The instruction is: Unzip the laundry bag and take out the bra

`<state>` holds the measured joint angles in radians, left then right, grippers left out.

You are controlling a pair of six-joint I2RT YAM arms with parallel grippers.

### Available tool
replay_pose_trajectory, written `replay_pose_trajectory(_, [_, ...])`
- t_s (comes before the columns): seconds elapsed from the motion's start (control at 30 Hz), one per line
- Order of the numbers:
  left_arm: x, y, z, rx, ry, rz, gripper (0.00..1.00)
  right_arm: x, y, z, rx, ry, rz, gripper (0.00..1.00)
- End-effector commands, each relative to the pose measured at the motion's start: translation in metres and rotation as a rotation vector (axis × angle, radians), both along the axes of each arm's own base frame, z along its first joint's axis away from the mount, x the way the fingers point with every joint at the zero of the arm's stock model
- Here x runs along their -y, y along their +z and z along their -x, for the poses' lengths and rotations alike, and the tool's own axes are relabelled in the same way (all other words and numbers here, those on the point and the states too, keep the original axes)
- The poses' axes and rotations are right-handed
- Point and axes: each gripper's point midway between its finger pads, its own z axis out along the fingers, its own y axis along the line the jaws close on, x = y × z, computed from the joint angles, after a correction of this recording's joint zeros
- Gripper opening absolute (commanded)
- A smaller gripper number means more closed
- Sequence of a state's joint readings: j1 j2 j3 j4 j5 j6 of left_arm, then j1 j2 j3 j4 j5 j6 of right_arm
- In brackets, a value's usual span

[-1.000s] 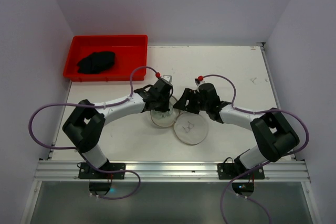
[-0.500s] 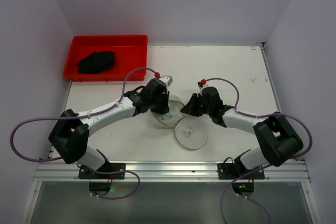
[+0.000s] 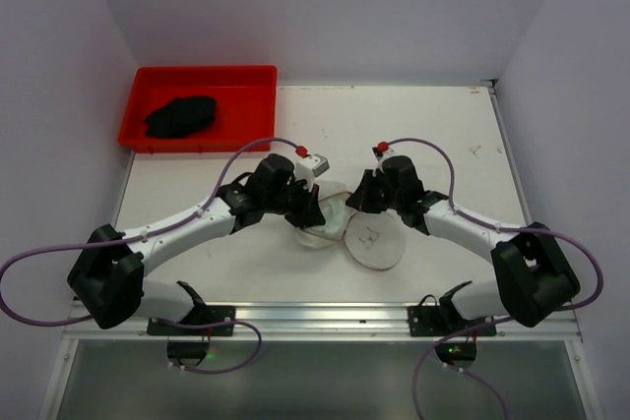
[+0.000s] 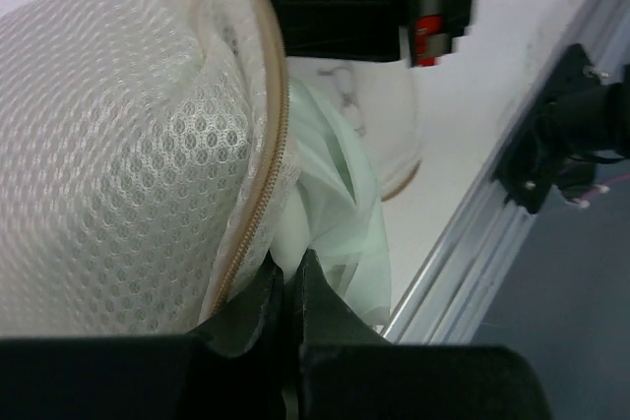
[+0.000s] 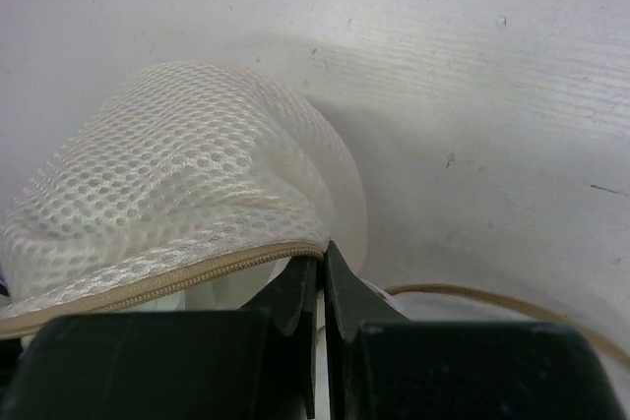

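The laundry bag (image 3: 325, 223) lies at centre frame, partly unzipped, with pale green cloth (image 4: 340, 194) showing inside. The left gripper (image 4: 292, 287) pinches the cloth and the right gripper (image 5: 322, 265) pinches the bag's zipper rim tightly. Best to draw the cloth out slowly so the mesh doesn't slip free.

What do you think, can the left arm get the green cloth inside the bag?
Probably yes. The bag is unzipped and gaping, the green cloth pokes out of the gap, and the left fingers are shut on it.
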<state>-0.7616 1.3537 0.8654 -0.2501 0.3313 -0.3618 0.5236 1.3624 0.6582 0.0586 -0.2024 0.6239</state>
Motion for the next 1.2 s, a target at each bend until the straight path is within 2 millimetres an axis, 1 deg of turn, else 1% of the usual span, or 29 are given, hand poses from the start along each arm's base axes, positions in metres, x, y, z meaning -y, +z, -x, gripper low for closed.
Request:
replay_pose_trajectory(0.0, [0.044, 0.067, 0.009, 0.108, -0.233, 0.264, 0.00, -0.008, 0.007, -0.008, 0.008, 0.032, -0.002, 0.00])
replay_pose_trajectory(0.03, [0.050, 0.063, 0.015, 0.074, -0.284, 0.276, 0.00, -0.012, 0.008, -0.007, 0.005, 0.041, -0.008, 0.00])
replay_pose_trajectory(0.07, [0.058, 0.071, 0.017, 0.084, -0.324, 0.295, 0.00, -0.014, 0.006, -0.006, -0.004, 0.045, -0.010, 0.00])
replay_pose_trajectory(0.13, [0.066, 0.072, 0.023, 0.065, -0.375, 0.320, 0.00, -0.016, 0.004, -0.004, -0.009, 0.051, -0.006, 0.00])
replay_pose_trajectory(0.2, [0.071, 0.084, 0.018, 0.087, -0.366, 0.356, 0.00, -0.016, 0.000, -0.003, -0.018, 0.051, 0.003, 0.00])
replay_pose_trajectory(0.3, [0.078, 0.113, -0.002, 0.174, -0.287, 0.424, 0.00, -0.016, -0.010, 0.003, -0.042, 0.059, 0.015, 0.00])
replay_pose_trajectory(0.33, [0.076, 0.119, -0.016, 0.207, -0.216, 0.425, 0.00, -0.017, -0.015, 0.008, -0.055, 0.068, 0.020, 0.00])
replay_pose_trajectory(0.37, [0.074, 0.129, -0.029, 0.225, -0.150, 0.451, 0.00, -0.018, -0.018, 0.011, -0.067, 0.071, 0.021, 0.00])
replay_pose_trajectory(0.4, [0.071, 0.130, -0.038, 0.233, -0.098, 0.456, 0.00, -0.019, -0.021, 0.013, -0.074, 0.078, 0.022, 0.00])
replay_pose_trajectory(0.43, [0.066, 0.149, -0.051, 0.300, -0.033, 0.506, 0.00, -0.019, -0.027, 0.020, -0.090, 0.086, 0.028, 0.00])
replay_pose_trajectory(0.47, [0.056, 0.145, -0.060, 0.269, 0.044, 0.530, 0.00, -0.018, -0.030, 0.022, -0.098, 0.082, 0.030, 0.00])
replay_pose_trajectory(0.5, [0.048, 0.159, -0.064, 0.294, 0.090, 0.573, 0.00, -0.015, -0.035, 0.025, -0.112, 0.075, 0.039, 0.00])
replay_pose_trajectory(0.53, [0.040, 0.178, -0.072, 0.345, 0.122, 0.637, 0.00, -0.008, -0.042, 0.028, -0.121, 0.053, 0.063, 0.00])
replay_pose_trajectory(0.57, [0.029, 0.188, -0.079, 0.340, 0.167, 0.682, 0.00, -0.005, -0.045, 0.029, -0.126, 0.039, 0.074, 0.00])
replay_pose_trajectory(0.63, [0.018, 0.219, -0.077, 0.394, 0.176, 0.769, 0.00, 0.002, -0.052, 0.035, -0.158, 0.020, 0.096, 0.00])
replay_pose_trajectory(0.67, [0.015, 0.236, -0.075, 0.394, 0.181, 0.821, 0.00, 0.004, -0.051, 0.033, -0.151, 0.002, 0.101, 0.00])
replay_pose_trajectory(0.7, [0.013, 0.252, -0.069, 0.415, 0.168, 0.867, 0.00, 0.008, -0.055, 0.037, -0.174, -0.009, 0.122, 0.00])
replay_pose_trajectory(0.77, [0.006, 0.290, -0.063, 0.468, 0.167, 0.951, 0.00, 0.011, -0.051, 0.033, -0.180, -0.037, 0.143, 0.00])
replay_pose_trajectory(0.8, [0.002, 0.299, -0.064, 0.488, 0.185, 0.958, 0.00, 0.013, -0.050, 0.032, -0.180, -0.043, 0.149, 0.00])
replay_pose_trajectory(0.83, [-0.004, 0.300, -0.074, 0.491, 0.253, 0.934, 0.00, 0.014, -0.050, 0.031, -0.182, -0.049, 0.157, 0.00])
replay_pose_trajectory(0.87, [-0.011, 0.313, -0.078, 0.535, 0.281, 0.932, 0.00, 0.017, -0.050, 0.029, -0.177, -0.065, 0.173, 0.00])
replay_pose_trajectory(0.9, [-0.021, 0.327, -0.075, 0.575, 0.306, 0.950, 0.00, 0.019, -0.050, 0.029, -0.184, -0.071, 0.186, 0.00])
replay_pose_trajectory(0.93, [-0.031, 0.332, -0.081, 0.617, 0.370, 0.937, 0.00, 0.019, -0.049, 0.029, -0.182, -0.070, 0.187, 0.00])
replay_pose_trajectory(1.0, [-0.048, 0.348, -0.085, 0.679, 0.451, 0.921, 0.00, 0.019, -0.049, 0.029, -0.183, -0.065, 0.190, 0.00])
replay_pose_trajectory(1.03, [-0.060, 0.337, -0.101, 0.713, 0.546, 0.816, 0.00, 0.019, -0.048, 0.028, -0.181, -0.064, 0.190, 0.00])
replay_pose_trajectory(1.07, [-0.071, 0.349, -0.108, 0.748, 0.602, 0.777, 0.00, 0.019, -0.048, 0.029, -0.182, -0.061, 0.193, 0.00])
replay_pose_trajectory(1.1, [-0.076, 0.342, -0.121, 0.760, 0.654, 0.701, 0.00, 0.019, -0.046, 0.028, -0.178, -0.059, 0.193, 0.00])
replay_pose_trajectory(1.13, [-0.092, 0.319, -0.138, 0.765, 0.746, 0.531, 0.00, 0.018, -0.045, 0.028, -0.174, -0.056, 0.193, 0.00])
replay_pose_trajectory(1.17, [-0.105, 0.333, -0.146, 0.798, 0.798, 0.482, 0.00, 0.019, -0.043, 0.028, -0.170, -0.050, 0.197, 0.00])
